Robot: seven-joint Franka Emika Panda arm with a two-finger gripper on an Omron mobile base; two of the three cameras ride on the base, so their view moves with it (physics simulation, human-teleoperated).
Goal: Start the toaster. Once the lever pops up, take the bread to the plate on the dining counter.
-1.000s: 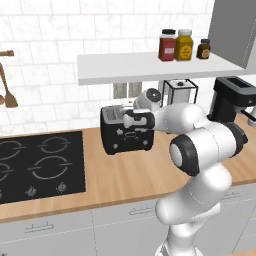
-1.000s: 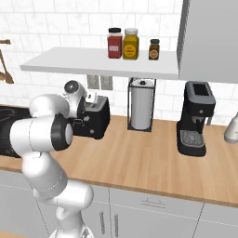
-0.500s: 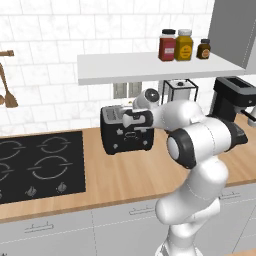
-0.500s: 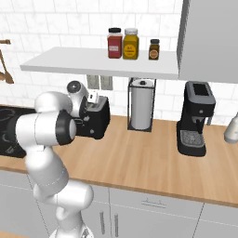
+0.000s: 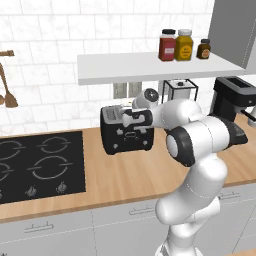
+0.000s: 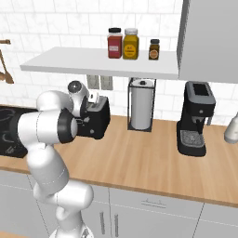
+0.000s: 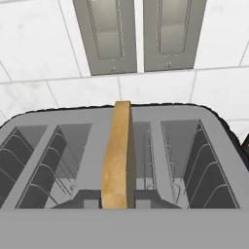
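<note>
**Hand view: bread slice standing in the toaster, gripper closed around it**

Hand view looks forward and down at a slant onto the black boxy multi-slot toaster (image 7: pixel 214 146), whose grey wire-lined slots spread across the lower half of the frame. A thin tan slice of bread (image 7: pixel 117 155) stands edge-on in the middle slot, running from the centre of the frame down to the bottom edge where the fingers would be. Behind the toaster, at the top of the frame, two grey wall outlet plates (image 7: pixel 138 34) sit on white tile.

In the left base view the toaster (image 5: pixel 125 137) stands on the light wooden countertop (image 5: pixel 130 175) at centre frame, just right of the black stovetop (image 5: pixel 40 162). The two-finger gripper (image 5: pixel 134 119) sits over the toaster's top, its jaws drawn together; the bread seems to lie between them, though the fingertips themselves are hidden.

In the right base view the toaster (image 6: pixel 96 120) is at centre left, partly behind the white arm. A paper towel roll in a wire holder (image 6: pixel 141 109) stands to its right, and a black coffee machine (image 6: pixel 195 118) further right. Three jars (image 6: pixel 131 43) sit on the white shelf above.
</note>
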